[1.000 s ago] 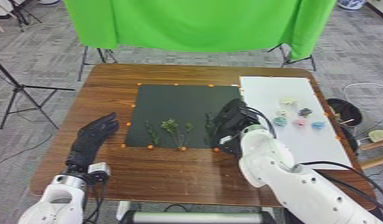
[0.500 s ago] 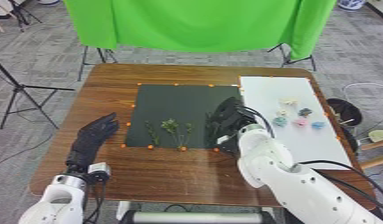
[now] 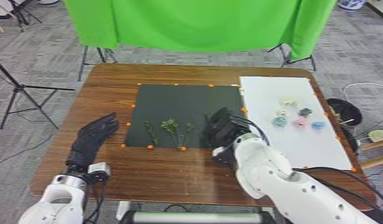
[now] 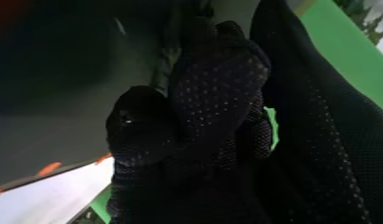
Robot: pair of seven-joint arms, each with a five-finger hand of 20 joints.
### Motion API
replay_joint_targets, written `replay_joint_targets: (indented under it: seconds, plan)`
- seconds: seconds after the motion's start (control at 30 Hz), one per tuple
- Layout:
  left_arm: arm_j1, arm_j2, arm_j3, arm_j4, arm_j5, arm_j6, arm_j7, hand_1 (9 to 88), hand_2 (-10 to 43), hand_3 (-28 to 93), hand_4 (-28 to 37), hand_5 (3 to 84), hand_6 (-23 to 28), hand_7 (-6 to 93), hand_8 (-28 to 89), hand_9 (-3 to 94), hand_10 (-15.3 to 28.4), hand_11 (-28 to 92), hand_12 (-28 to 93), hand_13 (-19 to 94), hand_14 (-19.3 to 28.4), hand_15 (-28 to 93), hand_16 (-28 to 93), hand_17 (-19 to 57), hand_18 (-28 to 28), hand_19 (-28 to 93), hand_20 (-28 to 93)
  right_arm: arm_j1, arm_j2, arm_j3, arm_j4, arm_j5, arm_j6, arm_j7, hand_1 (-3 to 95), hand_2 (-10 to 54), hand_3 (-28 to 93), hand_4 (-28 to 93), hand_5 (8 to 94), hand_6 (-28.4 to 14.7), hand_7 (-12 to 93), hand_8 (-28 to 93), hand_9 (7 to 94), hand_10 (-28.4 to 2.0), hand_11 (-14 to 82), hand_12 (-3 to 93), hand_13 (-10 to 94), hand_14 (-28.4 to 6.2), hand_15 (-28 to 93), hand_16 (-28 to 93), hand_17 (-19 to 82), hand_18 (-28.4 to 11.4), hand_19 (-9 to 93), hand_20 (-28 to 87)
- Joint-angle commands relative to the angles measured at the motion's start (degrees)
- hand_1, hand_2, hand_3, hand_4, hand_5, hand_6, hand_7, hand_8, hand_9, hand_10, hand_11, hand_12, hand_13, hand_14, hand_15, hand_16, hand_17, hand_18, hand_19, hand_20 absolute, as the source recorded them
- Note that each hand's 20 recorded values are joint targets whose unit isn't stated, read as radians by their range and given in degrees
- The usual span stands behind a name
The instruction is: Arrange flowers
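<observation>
Okay, so the right hand in its black fabric glove (image 3: 225, 129) is over the near right part of the dark grey board (image 3: 183, 102), and it hides whatever is under it. From the right wrist view the glove is mostly one black mass, and I honestly can't tell if it's spread, pressed together or pinching something. A faint leafy green strip (image 4: 163, 67) shows beside it, partly cut off by the glove, and I can't tell if they touch. The left black-gloved hand (image 3: 92, 134) is easier: fingers out fairly straight and close together, left of the board. Three thin green sprigs sit on the board's near half: a narrow one (image 3: 151, 132), a bushier yellow-green one (image 3: 171, 126) and a slim one (image 3: 188, 131). Small cream, dark bluish, teal, pink and light blue flower heads (image 3: 300, 121) are grouped on the white sheet (image 3: 303, 147), petals too small to make out.
</observation>
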Motion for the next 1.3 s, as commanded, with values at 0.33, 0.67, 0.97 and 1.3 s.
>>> replay_joint_targets:
  seconds: [0.33, 0.67, 0.97, 1.3]
  plan:
    - [1.29, -0.29, 0.38, 0.45, -0.34, -0.65, -1.43, 26.1, -9.5, 70, -22.6, 43.3, 2.1, 11.1, -7, 41.8, 12.3, 15, 11, 34, 14.4, 10, 0, 7.2, 9.7, 2, 16, 0.82, 4.22, -0.19, -1.02, 0.22, -2.16, -0.89, 48.1, -9.5, 65, -1, 66.1, -2.8, 29, 13, 87.1, -10.8, 13.6, 29.9, 94, -2.1, 50, 23, 74, -5.0, 84, 35]
    - [0.77, -0.20, 0.88, 0.66, -0.20, -0.78, -1.22, 26.1, -9.5, 70, -22.5, 43.3, 2.2, 11.1, -7, 41.7, 12.3, 15, 11, 34, 14.4, 10, 0, 7.1, 9.7, 2, 16, 3.96, 4.53, -1.51, -1.11, 1.24, -2.65, -2.49, 47.8, -9.5, 65, -1, 66.6, -2.7, 29, 12, 87.0, -10.8, 14.0, 29.6, 94, -2.1, 50, 23, 74, -5.2, 85, 34]
    - [0.34, -0.34, 1.08, 0.84, -0.25, -0.64, -0.89, 26.2, -9.5, 70, -22.5, 43.4, 2.2, 11.0, -7, 41.8, 12.3, 15, 11, 34, 14.3, 10, 0, 7.1, 9.7, 2, 16, 5.19, 5.30, -1.34, -2.92, 2.81, -3.09, -4.62, 47.4, -9.5, 65, -2, 66.7, -2.7, 29, 12, 87.0, -11.0, 14.4, 29.6, 94, -2.1, 50, 23, 73, -5.4, 85, 33]
    - [0.46, -0.54, 1.09, 0.82, -0.28, -0.46, -0.65, 26.2, -9.5, 70, -22.5, 43.3, 2.1, 11.1, -7, 41.8, 12.3, 15, 11, 34, 14.3, 10, 0, 7.1, 9.7, 2, 16, 0.08, 10.32, 11.05, -9.68, -7.92, -2.66, -7.15, 42.7, -9.5, 67, -5, 65.8, -2.0, 28, 12, 81.6, -12.3, 20.0, 22.7, 94, -2.2, 47, 26, 72, -5.8, 87, 31]
